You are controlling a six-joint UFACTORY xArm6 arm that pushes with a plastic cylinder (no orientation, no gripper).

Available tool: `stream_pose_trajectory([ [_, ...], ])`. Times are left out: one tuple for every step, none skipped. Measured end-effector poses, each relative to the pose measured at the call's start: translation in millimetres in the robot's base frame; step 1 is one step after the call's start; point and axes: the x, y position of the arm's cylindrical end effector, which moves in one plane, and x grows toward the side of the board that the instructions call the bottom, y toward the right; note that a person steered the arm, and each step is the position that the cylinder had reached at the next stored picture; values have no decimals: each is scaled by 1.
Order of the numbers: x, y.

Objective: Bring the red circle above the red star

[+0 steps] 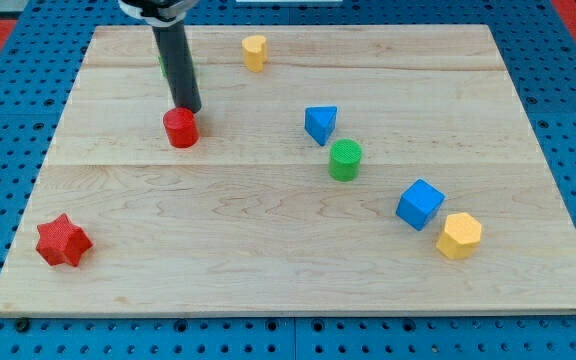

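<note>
The red circle (180, 128) sits on the wooden board at the upper left. The red star (63, 241) lies near the board's lower left corner, well below and to the left of the circle. My tip (189, 108) is at the circle's upper right edge, touching or nearly touching it. The dark rod rises from there to the view's top.
A green block (164, 62) shows partly behind the rod. A yellow block (255, 52) is near the top edge. A blue triangle (320, 124) and a green circle (345, 160) sit mid-board. A blue cube (420, 204) and a yellow hexagon (459, 236) are at the right.
</note>
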Motion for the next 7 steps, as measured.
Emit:
stream_pose_trajectory([
  [2, 19],
  [15, 19],
  [32, 6],
  [32, -22],
  [32, -59],
  [34, -89],
  [43, -105],
])
